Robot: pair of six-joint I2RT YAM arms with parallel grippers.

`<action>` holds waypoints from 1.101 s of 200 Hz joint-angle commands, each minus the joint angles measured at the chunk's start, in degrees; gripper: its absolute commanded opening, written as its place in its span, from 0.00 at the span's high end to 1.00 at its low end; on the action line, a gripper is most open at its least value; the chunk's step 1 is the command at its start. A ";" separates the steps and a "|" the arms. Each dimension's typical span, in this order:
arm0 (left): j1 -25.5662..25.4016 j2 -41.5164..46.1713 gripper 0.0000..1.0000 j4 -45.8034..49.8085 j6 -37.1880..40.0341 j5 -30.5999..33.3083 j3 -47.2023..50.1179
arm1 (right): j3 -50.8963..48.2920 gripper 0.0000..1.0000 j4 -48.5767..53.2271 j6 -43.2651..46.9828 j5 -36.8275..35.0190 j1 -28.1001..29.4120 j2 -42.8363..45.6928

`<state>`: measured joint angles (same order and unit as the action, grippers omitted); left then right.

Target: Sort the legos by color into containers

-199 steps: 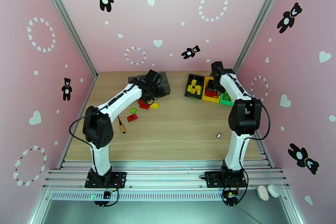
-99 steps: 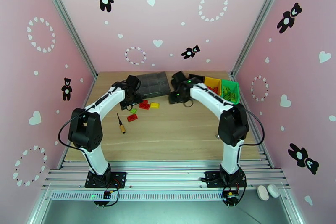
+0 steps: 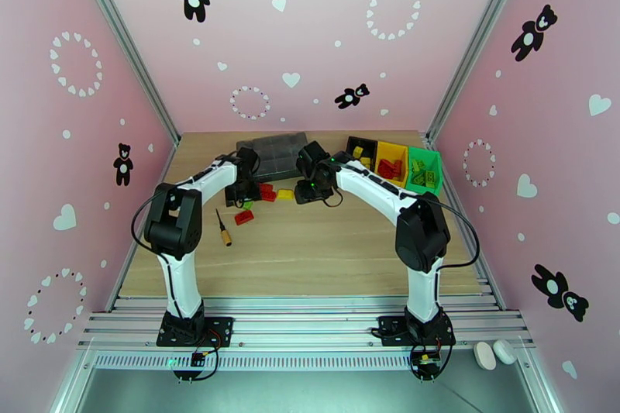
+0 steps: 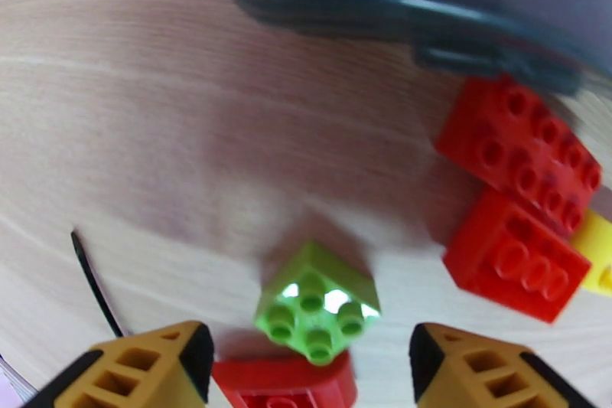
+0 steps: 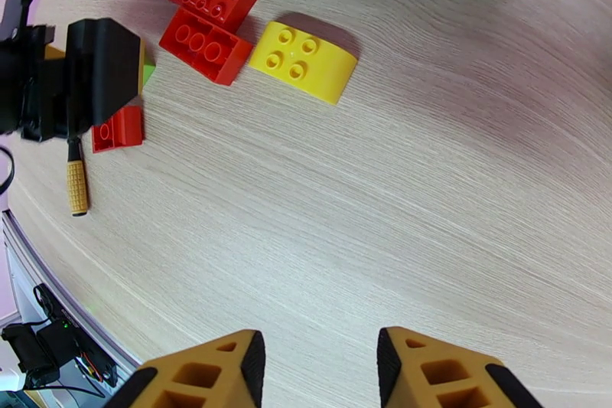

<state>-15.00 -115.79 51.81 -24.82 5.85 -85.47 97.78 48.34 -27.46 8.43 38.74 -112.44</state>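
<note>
- Seen from overhead, a wooden-handled screwdriver (image 3: pixel 224 230) lies nearest on the desk (image 3: pixel 333 252), left of centre in the frame.
- Just beyond it sit a small red brick (image 3: pixel 243 217) and a lime green brick (image 4: pixel 317 308), just beside each other.
- The left tool (image 4: pixel 306 344) hangs low over these two. In the left wrist view its yellow fingers (image 4: pixel 138 371) fill the bottom corners, standing well apart and gripping nothing. The green brick lies studs up on the desk between the fingers and just ahead of their tips.
- The right tool (image 5: pixel 315 360) sits at the centre of the overhead view, level with the left one. In the right wrist view its jaws are parted along the bottom edge, with bare desk between them and nothing held.
- In the upper left of the right wrist view, two red bricks (image 5: pixel 206 46) lie side by side, touching. A yellow brick (image 5: pixel 306 59) with a rounded edge sits just to their right.
- Behind the bricks a flat dark grey organizer box (image 3: pixel 279 151) rests near the back wall, close to the farther red brick.
- Farthest, at the upper right of the desk, the containers (image 3: pixel 394 149) stand in a joined row. The black one holds yellow bricks, the yellow one red bricks and the green one green bricks.
</note>
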 commanded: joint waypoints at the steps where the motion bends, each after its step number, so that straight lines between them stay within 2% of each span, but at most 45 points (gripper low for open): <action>1: 0.21 -2.38 0.32 -0.62 2.56 -1.71 -1.71 | -0.61 0.57 1.51 -0.65 0.01 0.23 -0.06; 41: 0.77 -4.43 0.34 -0.77 3.70 -2.21 -2.54 | -0.33 0.58 1.51 -1.06 0.10 0.23 -0.23; 105: 0.77 -4.99 0.48 -0.09 5.64 -3.25 -3.59 | -0.53 0.60 2.29 -1.25 -0.84 0.23 -0.06; 173: 0.52 1.21 0.57 -0.89 4.89 -3.38 1.13 | -1.74 0.62 1.66 -1.94 -1.92 0.21 1.32; 220: -3.25 5.46 0.58 0.43 3.26 -3.14 -0.06 | -3.95 0.62 1.38 -2.60 -5.04 0.16 3.60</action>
<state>-15.62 -114.34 51.05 -20.16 3.42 -84.58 95.20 48.93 -29.10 6.35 38.74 -112.36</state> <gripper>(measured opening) 0.418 0.383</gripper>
